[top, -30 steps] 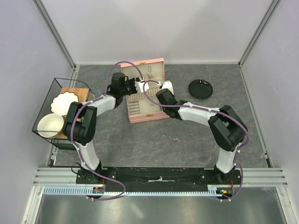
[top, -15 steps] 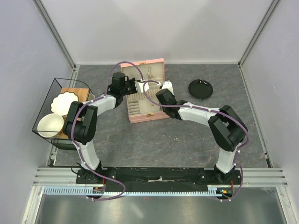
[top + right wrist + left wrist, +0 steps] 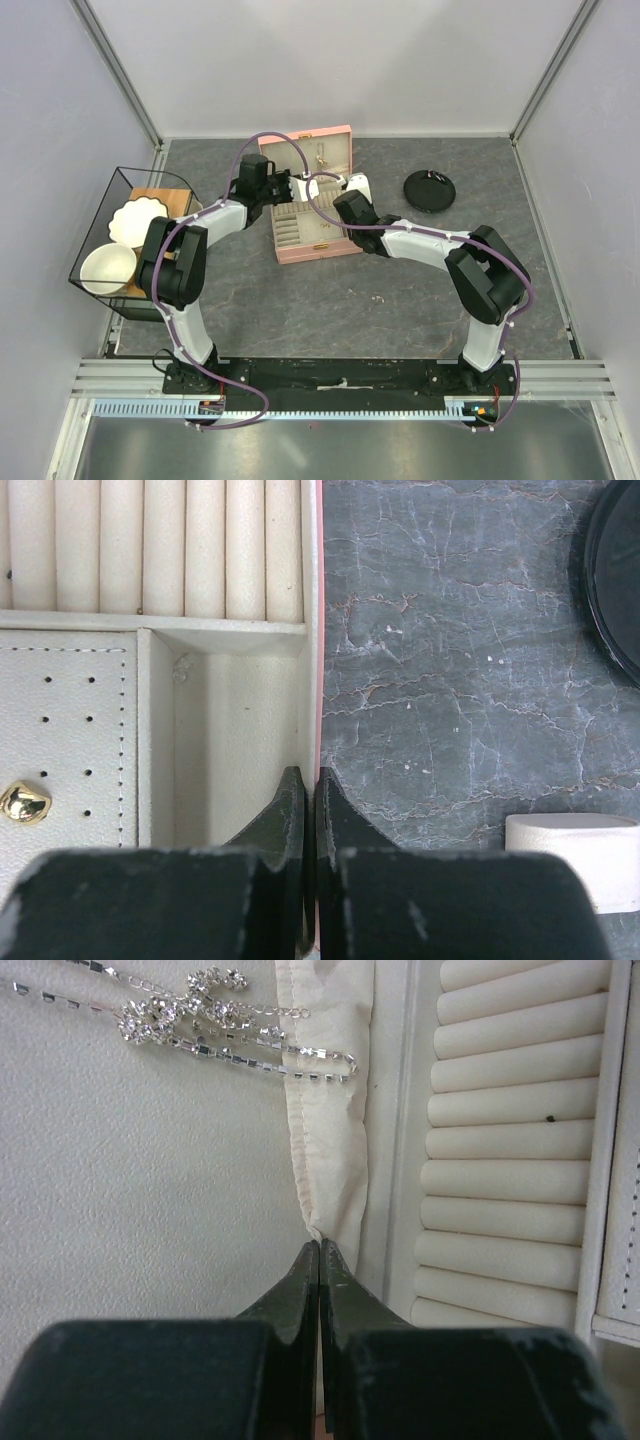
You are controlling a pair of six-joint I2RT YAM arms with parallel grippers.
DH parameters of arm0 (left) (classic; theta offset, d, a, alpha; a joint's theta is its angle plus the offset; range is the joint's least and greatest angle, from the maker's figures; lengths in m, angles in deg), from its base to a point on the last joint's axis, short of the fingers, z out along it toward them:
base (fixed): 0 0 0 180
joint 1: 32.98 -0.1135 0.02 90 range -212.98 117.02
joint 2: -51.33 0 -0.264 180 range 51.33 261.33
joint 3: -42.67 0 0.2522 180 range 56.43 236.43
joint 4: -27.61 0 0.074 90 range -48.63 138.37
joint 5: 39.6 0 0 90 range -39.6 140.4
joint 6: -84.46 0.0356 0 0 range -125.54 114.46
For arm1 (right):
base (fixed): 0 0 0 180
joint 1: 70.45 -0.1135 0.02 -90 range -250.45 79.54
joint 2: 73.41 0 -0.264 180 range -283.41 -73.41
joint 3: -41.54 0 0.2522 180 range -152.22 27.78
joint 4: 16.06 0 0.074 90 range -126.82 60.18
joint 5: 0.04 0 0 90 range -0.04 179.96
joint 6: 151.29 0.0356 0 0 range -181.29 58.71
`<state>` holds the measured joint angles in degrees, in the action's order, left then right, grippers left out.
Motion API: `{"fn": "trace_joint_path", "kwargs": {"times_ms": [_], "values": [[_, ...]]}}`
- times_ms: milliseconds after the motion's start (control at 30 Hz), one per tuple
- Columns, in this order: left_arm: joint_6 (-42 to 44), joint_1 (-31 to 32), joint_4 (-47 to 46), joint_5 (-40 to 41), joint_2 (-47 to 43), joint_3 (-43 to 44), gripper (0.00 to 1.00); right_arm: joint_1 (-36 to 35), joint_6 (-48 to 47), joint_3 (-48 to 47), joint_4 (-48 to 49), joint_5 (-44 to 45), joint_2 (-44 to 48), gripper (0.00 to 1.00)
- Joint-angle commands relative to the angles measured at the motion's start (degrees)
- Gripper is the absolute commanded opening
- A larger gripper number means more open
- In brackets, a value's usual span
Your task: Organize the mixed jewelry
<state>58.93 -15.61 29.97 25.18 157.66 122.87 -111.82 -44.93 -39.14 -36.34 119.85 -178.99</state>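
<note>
Two pairs of fingers are at the pink box (image 3: 320, 254) on the bench (image 3: 450, 680). The left fingers (image 3: 318, 1250) are pressed together, tips touching the lower end of a cream fabric fold (image 3: 330, 1110); whether cloth is caught I cannot tell. A rhinestone chain (image 3: 190, 1015) lies on the cream lining (image 3: 150, 1210) beyond, its end draped over that fold. The right fingers (image 3: 311, 776) are clamped on the box's side wall — a gold stud (image 3: 22, 802) sits on the perforated panel (image 3: 70, 740) inside.

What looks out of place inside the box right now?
The rhinestone chain lies bunched in a tangle, one end trailing over the cream fabric flap beside the ring rolls. Nothing looks spilled or broken.
</note>
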Motion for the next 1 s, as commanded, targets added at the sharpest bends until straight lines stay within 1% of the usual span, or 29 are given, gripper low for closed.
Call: {"fn": "trace_joint_path", "kwargs": {"times_ms": [0,100,133,200,267,333,400,600,800,967], "values": [[1.89,-0.05,4.54,-3.09,0.02,1.42,0.01,-1.61,0.16,0.47,-2.35,-6.07,-3.49,0.01],[1.54,0.04,4.63,-3.09,0.11,1.86,0.01,-1.53,0.25,0.03,-2.7,-5.72,-3.32,0.08],[1.28,0.04,4.72,-3.09,0.11,2.03,0.02,-1.53,0.34,-0.23,-2.97,-5.63,-3.23,0.14],[1.01,0.04,4.81,-3.0,0.02,2.3,0.02,-1.53,0.34,-0.5,-3.14,-5.46,-2.88,0.21],[0.92,0.04,4.81,-2.91,-0.06,2.39,0.02,-1.53,0.6,-1.11,-3.41,-5.28,-2.27,0.25],[0.84,0.04,4.81,-2.39,-0.06,2.56,0.02,-1.53,0.69,-1.81,-3.67,-5.11,-1.82,0.34],[0.75,0.04,4.81,-2.04,-0.15,2.56,0.02,-1.53,0.69,-2.51,-4.02,-4.58,-1.03,0.39],[0.31,0.04,4.81,-1.59,-0.24,3.17,0.02,-1.53,-0.36,-6.73,-5.78,-2.91,0.2,0.43],[-0.22,0.12,4.81,-1.68,-0.59,3.26,0.02,-1.53,-1.85,-11.12,-6.92,-0.62,1.52,0.43],[-1.1,0.12,4.54,-2.12,-0.68,3.35,0.02,-1.35,-1.6,-16.05,-6.75,0.78,-0.41,0.42]]}}
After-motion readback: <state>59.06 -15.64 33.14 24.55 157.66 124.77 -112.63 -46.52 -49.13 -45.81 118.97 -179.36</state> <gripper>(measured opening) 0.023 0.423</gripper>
